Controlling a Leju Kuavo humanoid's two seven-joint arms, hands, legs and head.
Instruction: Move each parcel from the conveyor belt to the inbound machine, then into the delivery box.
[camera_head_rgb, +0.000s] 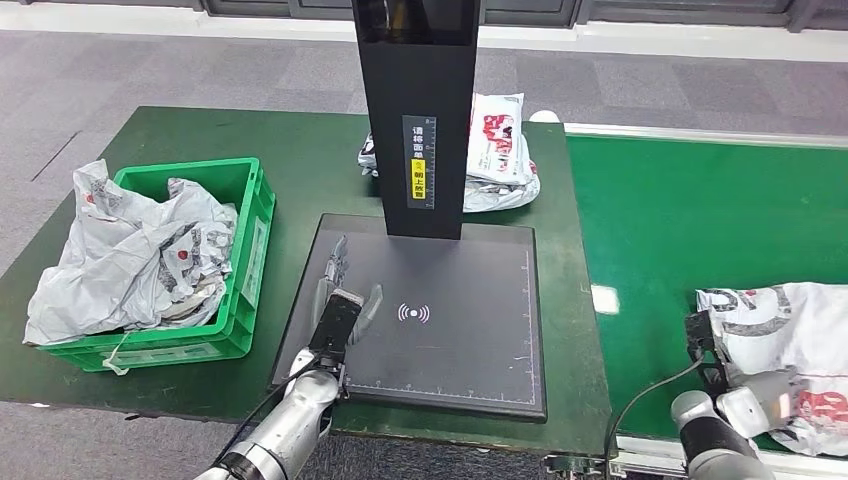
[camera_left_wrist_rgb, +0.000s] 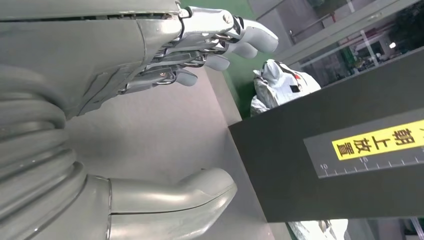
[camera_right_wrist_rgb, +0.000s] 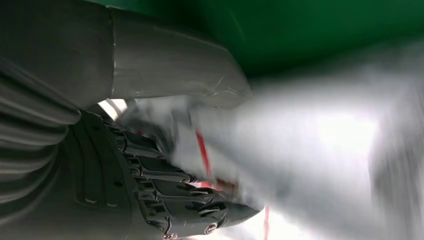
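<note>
In the head view I see my left hand (camera_head_rgb: 340, 305) low and left of centre, hovering over the dark scanner pad (camera_head_rgb: 470, 330), its fingers (camera_head_rgb: 338, 255) spread apart and holding nothing. The left wrist view confirms it: thumb (camera_left_wrist_rgb: 190, 192) and fingers apart over the grey pad surface, with the black post (camera_left_wrist_rgb: 340, 165) and its yellow label (camera_left_wrist_rgb: 377, 142) at the right of that picture.

My right hand (camera_head_rgb: 750, 400) sits at the lower right corner of the head view, on the green conveyor belt (camera_head_rgb: 690, 220). Its fingers are wrapped onto the near edge of a white and red parcel (camera_head_rgb: 790, 330) lying on the belt; the right wrist view, though blurred, shows the thumb (camera_right_wrist_rgb: 180, 65) on one side of the bag's plastic and the dark fingers (camera_right_wrist_rgb: 175, 195) on the other, so I read it as gripping.

At the left of the frame, a green crate (camera_head_rgb: 245, 270) on the bench (camera_head_rgb: 300, 150) holds crumpled grey bags (camera_head_rgb: 130, 250). More parcels (camera_head_rgb: 500, 150) lie behind the post at upper centre.
</note>
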